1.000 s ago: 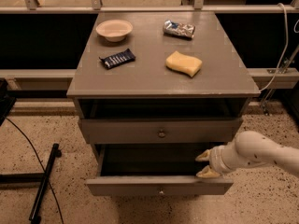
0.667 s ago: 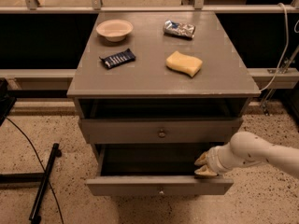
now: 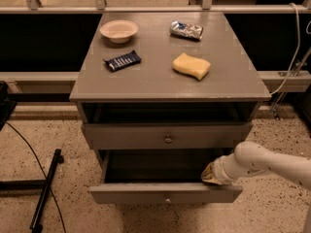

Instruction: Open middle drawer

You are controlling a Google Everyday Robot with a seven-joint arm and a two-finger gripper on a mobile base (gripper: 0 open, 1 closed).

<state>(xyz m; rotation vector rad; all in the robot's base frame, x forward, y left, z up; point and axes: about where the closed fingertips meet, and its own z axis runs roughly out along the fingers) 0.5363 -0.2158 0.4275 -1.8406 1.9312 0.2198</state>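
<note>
The middle drawer point(image 3: 146, 193) is a grey drawer with a flat front and a small round knob. It stands pulled out well past the drawer front above it, and its dark interior shows. My gripper point(image 3: 210, 174), on a white arm coming in from the right, sits at the right end of that drawer. It is just behind the top edge of the drawer front. The taller top drawer front point(image 3: 126, 136) is slightly out, under the tabletop. The lowest drawer is hidden beneath the open one.
On the grey tabletop point(image 3: 155, 81) lie a beige bowl point(image 3: 119, 30), a dark blue snack bar point(image 3: 122, 60), a yellow sponge point(image 3: 191, 66) and a silver snack bag point(image 3: 186, 30). A black stand leg and cable point(image 3: 46, 191) lie on the floor at the left.
My gripper has dipped slightly toward the drawer front's top edge. The drawer itself has not visibly moved.
</note>
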